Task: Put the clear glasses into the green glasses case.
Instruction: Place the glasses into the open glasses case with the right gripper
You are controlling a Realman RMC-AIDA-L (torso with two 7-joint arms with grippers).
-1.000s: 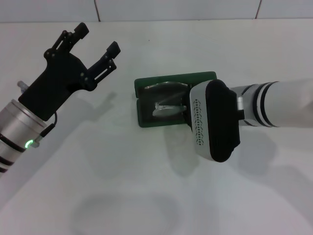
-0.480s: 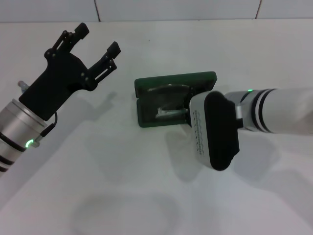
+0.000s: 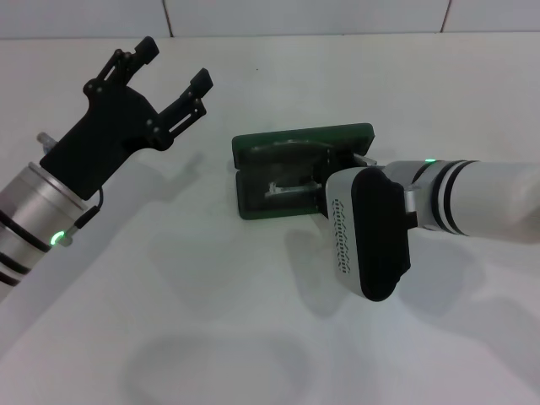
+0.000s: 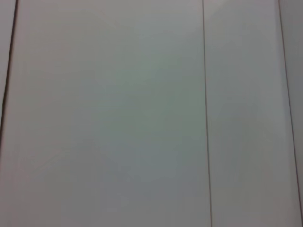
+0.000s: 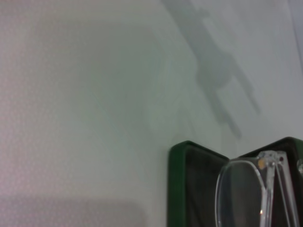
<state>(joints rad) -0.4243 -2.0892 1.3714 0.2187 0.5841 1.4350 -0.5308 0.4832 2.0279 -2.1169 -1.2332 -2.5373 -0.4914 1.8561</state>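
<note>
The green glasses case (image 3: pixel 253 145) lies open in the middle of the table, its lid folded back to the far side. The clear glasses (image 3: pixel 287 188) rest in its dark tray, and the right wrist view shows one clear lens and hinge (image 5: pixel 246 189) inside the green case wall (image 5: pixel 176 189). My right gripper (image 3: pixel 332 173) is at the case's right end, mostly hidden behind its white and black wrist housing. Whether it holds the glasses cannot be seen. My left gripper (image 3: pixel 173 66) hangs open and empty above the table, well left of the case.
The white table (image 3: pixel 211 321) extends around the case on all sides. A tiled wall runs along the far edge (image 3: pixel 304 17). The left wrist view shows only pale tiles (image 4: pixel 142 113).
My right arm has moved only slightly and its gripper is still at the case. My left gripper has shifted slightly up and to the right.
</note>
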